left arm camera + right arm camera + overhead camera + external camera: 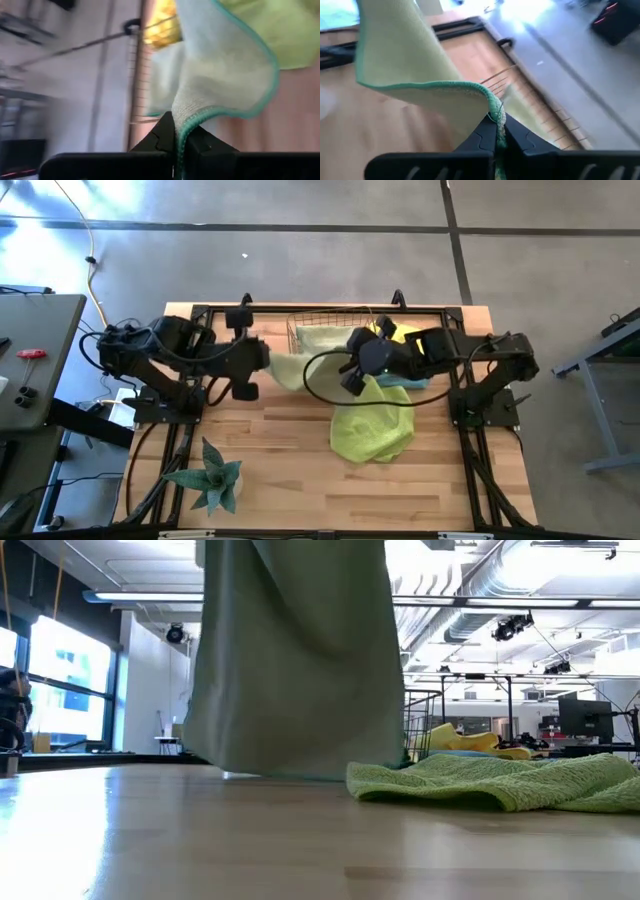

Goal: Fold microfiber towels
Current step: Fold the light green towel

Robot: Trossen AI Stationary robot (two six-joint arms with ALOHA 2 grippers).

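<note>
The pale green towel (288, 368) is hanging above the table (290, 470), stretched between the two arms just in front of the copper wire basket (310, 323); in the low view it is dropping as a broad curtain (295, 660) to the wood. The left gripper (176, 142) is pinching one teal-hemmed edge with its jaws closed on it, and the right gripper (496, 135) is clamping another edge likewise. A lime green towel (372, 430) is lying crumpled nearby, with a yellow towel (395, 332) by the basket. Judging by this, the spreading step is under way; the next move is calling for lowering the cloth flat onto clear wood before any fold.
</note>
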